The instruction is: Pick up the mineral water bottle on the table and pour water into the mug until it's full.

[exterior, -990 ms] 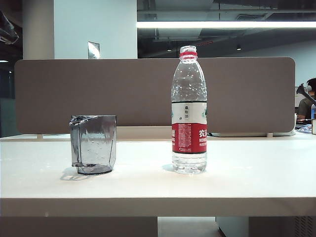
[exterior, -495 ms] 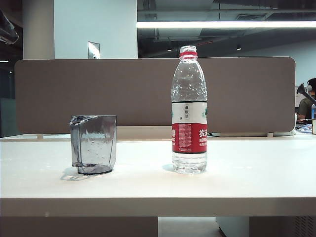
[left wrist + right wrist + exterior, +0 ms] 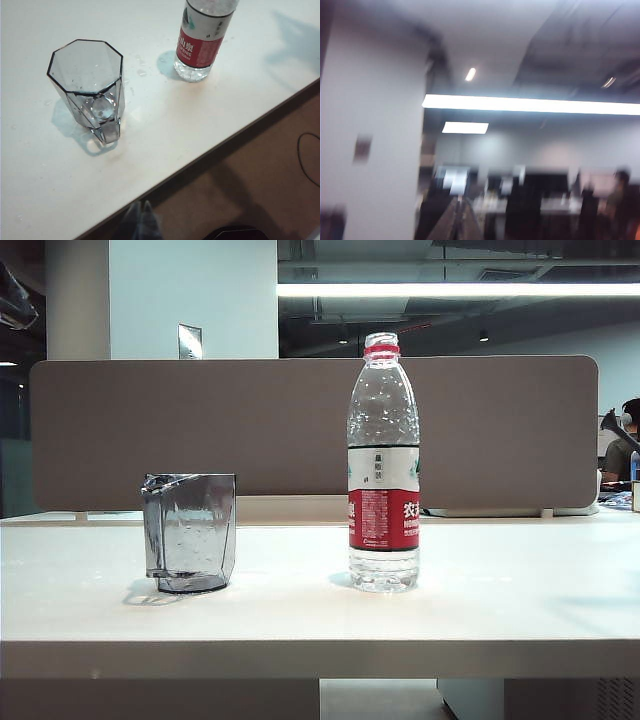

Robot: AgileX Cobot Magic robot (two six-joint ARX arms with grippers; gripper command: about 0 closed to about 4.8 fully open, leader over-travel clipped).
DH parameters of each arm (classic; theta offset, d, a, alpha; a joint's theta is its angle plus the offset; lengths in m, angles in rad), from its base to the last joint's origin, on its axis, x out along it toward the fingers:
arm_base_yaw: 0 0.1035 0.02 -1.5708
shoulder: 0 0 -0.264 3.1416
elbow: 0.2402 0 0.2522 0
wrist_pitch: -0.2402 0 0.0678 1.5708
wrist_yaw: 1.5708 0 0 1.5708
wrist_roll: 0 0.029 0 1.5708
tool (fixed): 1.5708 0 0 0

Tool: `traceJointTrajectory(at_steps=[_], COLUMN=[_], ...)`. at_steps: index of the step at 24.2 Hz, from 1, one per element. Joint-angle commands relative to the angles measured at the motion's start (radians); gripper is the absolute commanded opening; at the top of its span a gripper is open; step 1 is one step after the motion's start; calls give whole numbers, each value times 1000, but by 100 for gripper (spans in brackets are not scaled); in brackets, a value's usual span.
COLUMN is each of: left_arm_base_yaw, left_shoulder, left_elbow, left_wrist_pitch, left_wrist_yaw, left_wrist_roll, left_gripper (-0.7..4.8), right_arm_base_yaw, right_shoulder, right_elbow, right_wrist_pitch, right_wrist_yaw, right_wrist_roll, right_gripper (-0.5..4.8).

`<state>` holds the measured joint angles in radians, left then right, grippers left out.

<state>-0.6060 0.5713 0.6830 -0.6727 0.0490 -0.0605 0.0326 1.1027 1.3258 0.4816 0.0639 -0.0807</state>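
nothing of the task looks done yet. the mineral water bottle (image 3: 383, 465) stands upright on the white worktop (image 3: 500, 610), cap off as far as the open neck shows, with nothing holding it. the mug (image 3: 189, 532) stands to its left in the exterior view, well apart from it, also upright; seen from above in the left wrist view the mug (image 3: 90, 85) looks empty apart from droplets on its walls, and a few drops lie on the worktop between it and the bottle.

the left gripper (image 3: 141, 222) hangs off the near edge of the worktop, away from both things, its jaws together and holding nothing. the right gripper (image 3: 460, 220) points out at the room, its view smeared; its jaws are closed and empty.

everything remains, as i judge it: reach the bottle, open the jaws and grasp it, lift, carry it to the mug, tilt and fill.
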Motion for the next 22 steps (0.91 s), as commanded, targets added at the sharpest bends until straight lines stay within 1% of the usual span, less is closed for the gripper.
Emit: traceJointTrajectory(at_steps=[1,4,6,7,8,10,13,14,16,18,20,22], left_arm_base_yaw=[0,0,0,0,0,0,0,0,0,0,0,0], left_shoulder=[0,0,0,0,0,0,0,0,0,0,0,0], left_elbow=[3,3,3,3,3,3,3,3,3,3,3,3], left_wrist_pitch=[8,8,8,8,8,8,8,8,8,8,8,8], left_wrist_yaw=[-1,-1,-1,-1,-1,0,-1,-1,-1,-2,-1,-1], left_wrist_roll=[0,0,0,0,0,0,0,0,0,0,0,0], left_gripper=[-5,-5,-5,-5,-5,-5,-5,-5,-5,-5,-5,-5], right_arm_base_yaw=[0,6,6,6,6,8,44,69,126,168,217,263], right_shoulder=[100,188,286,311,348,386,435,470,509,522,531,531], right_elbow=[-1,-50,-155,-196,-274,-374,-536,-629,-765,-834,-908,-958], right_wrist_pitch=[-15,13,101,123,182,262,424,533,634,698,791,842], right_wrist_yaw=[-20,-21,-21,-19,-18,-19,-14,-13,-5,27,81,121], right_wrist_roll=[42,96,100,106,119,145,168,171,171,170,169,172], right_gripper=[-6,-6,-5,-5,-5,-5,-6,-6,-5,-6,-6,-6])
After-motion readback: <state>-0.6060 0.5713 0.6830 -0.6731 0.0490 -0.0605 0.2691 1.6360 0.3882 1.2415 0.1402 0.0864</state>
